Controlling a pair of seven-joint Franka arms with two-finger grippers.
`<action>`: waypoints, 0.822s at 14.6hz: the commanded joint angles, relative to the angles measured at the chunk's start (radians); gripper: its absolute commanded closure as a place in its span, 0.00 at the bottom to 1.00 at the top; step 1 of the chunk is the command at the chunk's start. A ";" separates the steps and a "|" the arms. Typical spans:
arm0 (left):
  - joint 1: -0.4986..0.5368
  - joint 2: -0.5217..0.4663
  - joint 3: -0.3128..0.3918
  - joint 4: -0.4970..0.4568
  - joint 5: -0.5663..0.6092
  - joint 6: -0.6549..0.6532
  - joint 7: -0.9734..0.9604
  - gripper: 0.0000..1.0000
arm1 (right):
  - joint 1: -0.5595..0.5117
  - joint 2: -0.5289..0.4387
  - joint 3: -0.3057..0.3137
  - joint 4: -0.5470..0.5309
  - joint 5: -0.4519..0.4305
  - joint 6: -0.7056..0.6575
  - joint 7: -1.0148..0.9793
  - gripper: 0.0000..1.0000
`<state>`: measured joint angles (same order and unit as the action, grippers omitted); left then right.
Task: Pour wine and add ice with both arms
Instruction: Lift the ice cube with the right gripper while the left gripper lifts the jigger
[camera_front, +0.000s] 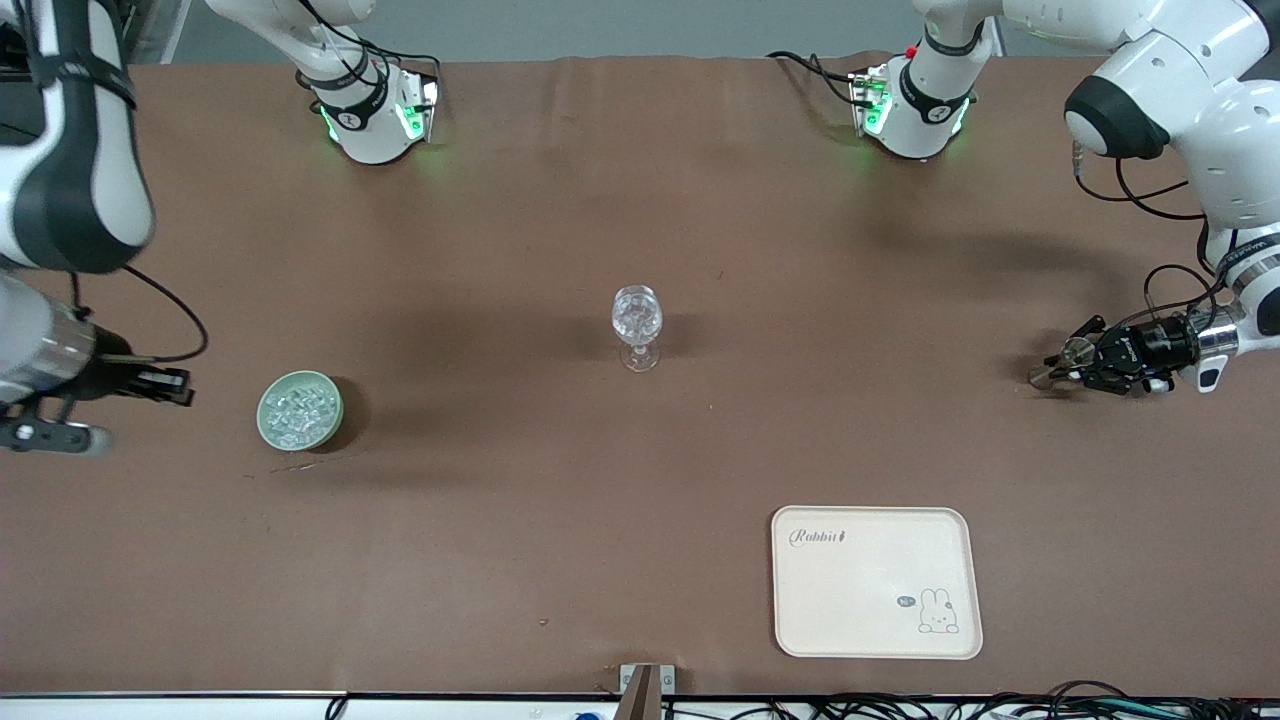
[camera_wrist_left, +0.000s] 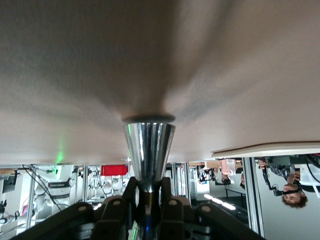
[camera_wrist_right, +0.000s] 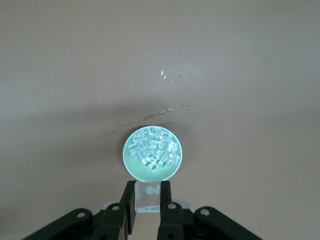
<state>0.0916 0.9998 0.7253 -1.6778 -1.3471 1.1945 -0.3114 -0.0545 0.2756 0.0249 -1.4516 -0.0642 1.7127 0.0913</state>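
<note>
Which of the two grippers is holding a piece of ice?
The right gripper, beside the pale green bowl of ice: a clear cube sits between its fingers. The left gripper grips a shiny metal cone instead.

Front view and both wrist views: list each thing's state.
Stemmed glass: upright, glinting chunks inside.
Bowl: heaped with ice.
Tray: lying flat.
Right gripper: jaws shut on ice cube, beside bowl.
Left gripper: jaws shut on metal cone.
</note>
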 joint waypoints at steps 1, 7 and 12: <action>0.011 -0.015 0.000 -0.008 -0.017 -0.053 -0.014 0.98 | -0.008 0.010 0.003 0.149 0.006 -0.135 0.001 0.99; -0.024 -0.119 -0.003 -0.013 0.005 -0.108 -0.067 0.97 | -0.041 -0.113 -0.020 0.191 0.102 -0.251 -0.028 0.98; -0.042 -0.298 -0.055 -0.094 0.049 -0.121 -0.086 1.00 | -0.034 -0.203 -0.022 0.044 0.101 -0.186 -0.030 0.98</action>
<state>0.0603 0.8077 0.6953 -1.6862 -1.3338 1.0674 -0.3832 -0.0826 0.1405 0.0016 -1.3009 0.0186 1.4854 0.0742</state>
